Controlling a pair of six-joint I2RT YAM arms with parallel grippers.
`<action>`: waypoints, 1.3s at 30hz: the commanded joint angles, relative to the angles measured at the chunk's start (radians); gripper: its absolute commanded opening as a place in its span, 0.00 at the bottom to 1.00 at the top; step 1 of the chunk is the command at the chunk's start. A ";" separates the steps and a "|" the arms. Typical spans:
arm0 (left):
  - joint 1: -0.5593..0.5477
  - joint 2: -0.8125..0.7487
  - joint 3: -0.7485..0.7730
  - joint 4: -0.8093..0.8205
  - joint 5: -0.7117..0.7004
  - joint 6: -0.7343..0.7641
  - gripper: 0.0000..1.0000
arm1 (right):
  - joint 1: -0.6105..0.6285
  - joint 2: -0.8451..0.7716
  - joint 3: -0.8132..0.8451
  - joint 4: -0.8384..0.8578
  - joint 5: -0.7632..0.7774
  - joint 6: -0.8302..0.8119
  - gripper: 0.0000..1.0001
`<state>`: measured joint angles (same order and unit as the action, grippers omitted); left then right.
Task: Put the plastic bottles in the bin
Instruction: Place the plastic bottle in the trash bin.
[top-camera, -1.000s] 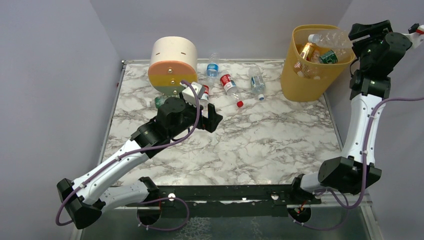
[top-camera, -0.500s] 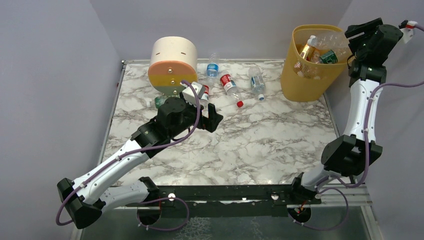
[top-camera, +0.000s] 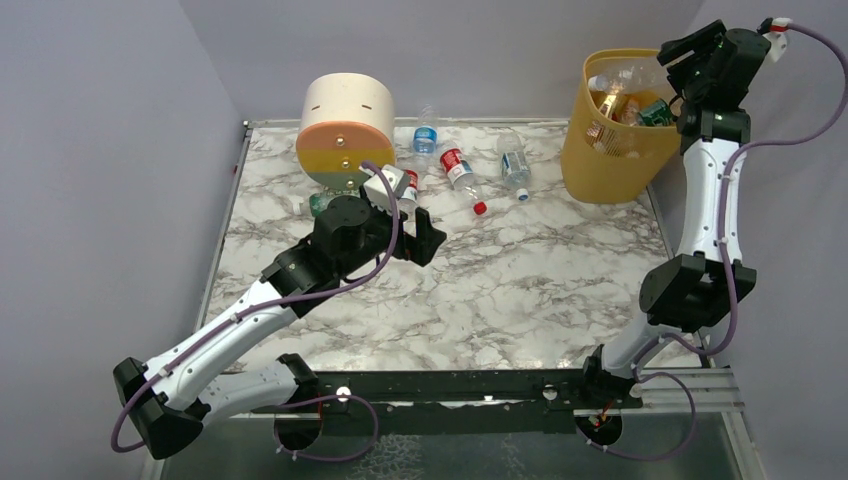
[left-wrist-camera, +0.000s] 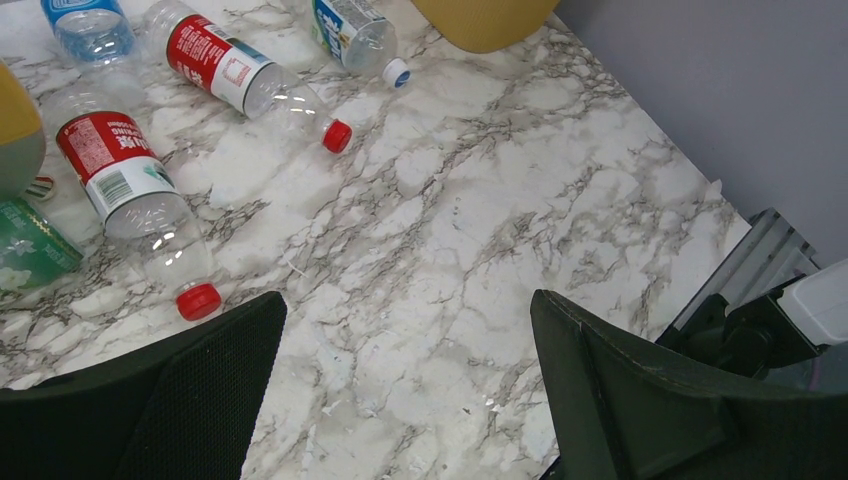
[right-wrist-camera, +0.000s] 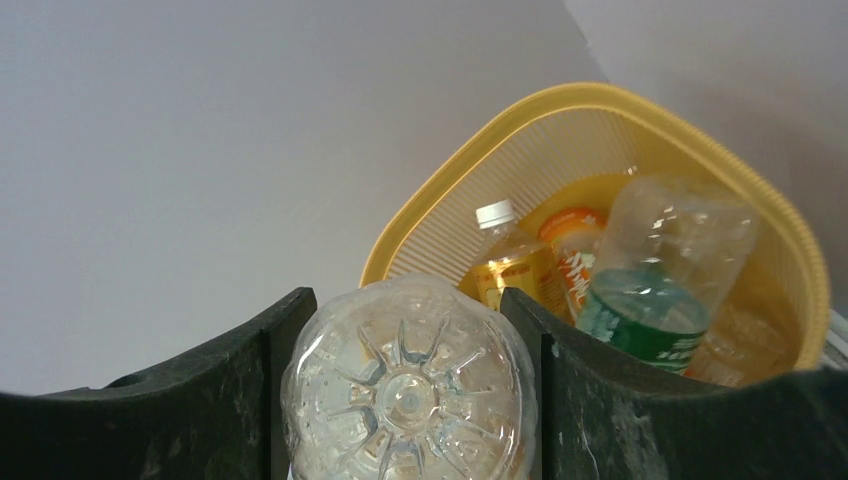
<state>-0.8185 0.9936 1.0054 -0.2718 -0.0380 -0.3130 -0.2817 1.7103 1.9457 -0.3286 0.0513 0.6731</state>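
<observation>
My right gripper (right-wrist-camera: 405, 305) grips a clear plastic bottle (right-wrist-camera: 405, 400) by its base, neck pointing out over the tall translucent yellow bin (right-wrist-camera: 445, 205)

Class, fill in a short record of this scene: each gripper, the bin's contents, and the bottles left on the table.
Left gripper: open, empty, above the table
Right gripper: shut on a clear bottle, above the bin
Bin contents: several bottles, including a green-labelled bottle
On the table: five bottles, at its far side
Other: round drawer unit
</observation>
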 joint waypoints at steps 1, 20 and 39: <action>0.001 -0.043 -0.010 0.010 0.014 -0.006 0.99 | 0.021 0.017 0.025 -0.034 0.059 -0.033 0.68; 0.001 -0.039 -0.009 0.013 0.021 -0.008 0.99 | 0.026 0.012 -0.031 -0.036 0.022 -0.055 0.83; 0.002 -0.022 -0.013 0.028 0.037 -0.018 0.99 | 0.030 -0.136 -0.075 -0.041 -0.104 -0.115 0.86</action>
<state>-0.8185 0.9668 0.9993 -0.2710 -0.0315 -0.3168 -0.2562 1.6402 1.8977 -0.3634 -0.0002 0.5892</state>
